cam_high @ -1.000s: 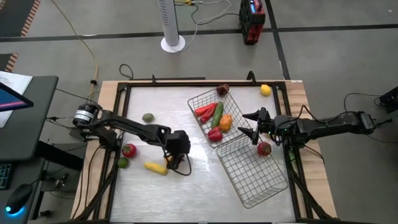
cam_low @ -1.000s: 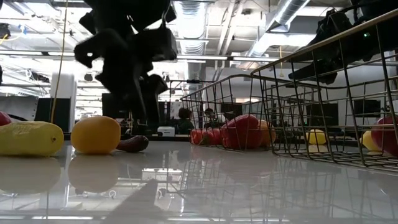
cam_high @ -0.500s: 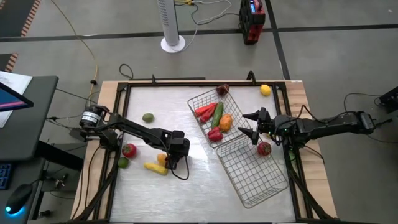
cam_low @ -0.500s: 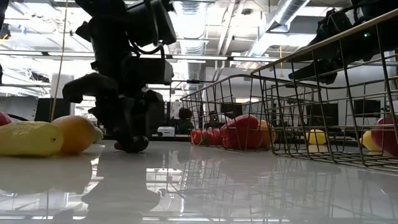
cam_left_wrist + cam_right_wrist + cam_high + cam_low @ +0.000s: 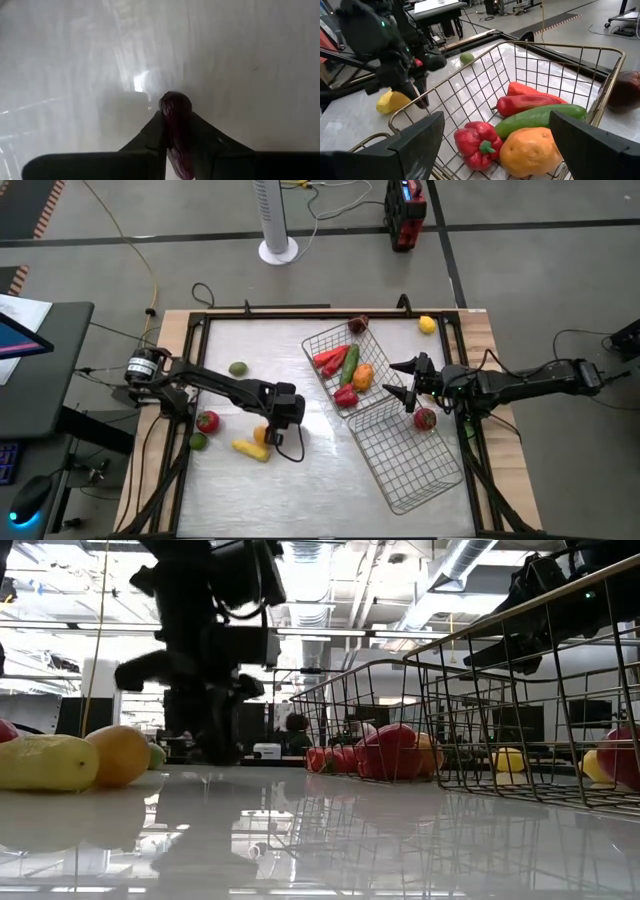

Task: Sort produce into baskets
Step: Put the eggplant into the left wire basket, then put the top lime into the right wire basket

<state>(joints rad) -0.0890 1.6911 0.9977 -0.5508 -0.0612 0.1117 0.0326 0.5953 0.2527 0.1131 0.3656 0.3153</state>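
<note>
My left gripper [image 5: 270, 430] is low over the table's left half, shut on a small dark purple piece [image 5: 176, 125], next to an orange piece [image 5: 260, 436] and a yellow one [image 5: 249, 448]. My right gripper [image 5: 404, 385] hangs open and empty over the place where the two wire baskets meet. The far basket [image 5: 322, 340] holds red peppers [image 5: 530, 102], a cucumber [image 5: 540, 119] and an orange piece [image 5: 530, 150]. The near basket [image 5: 405, 470] has a red piece [image 5: 426, 419] at its right rim. A tomato [image 5: 208, 421] and two green pieces [image 5: 237, 368] [image 5: 198, 441] lie on the table. My left gripper pinches the dark purple piece between its two fingers [image 5: 150, 132]. The fingers point down from above. The piece's rounded end [image 5: 175, 102] sticks out past the fingertips. Whether it still touches the table I cannot tell.
A yellow lemon [image 5: 427, 325] and a dark red piece [image 5: 358, 325] lie outside the far basket near the table's far edge. A raised frame [image 5: 300, 312] runs round the table. The near left part of the table [image 5: 300, 500] is bare.
My left gripper has come down from above onto the dark purple piece, which lay on the table, and has shut on it. It has then drawn a little toward the far edge with it. The orange piece has shifted a little toward the yellow one.
</note>
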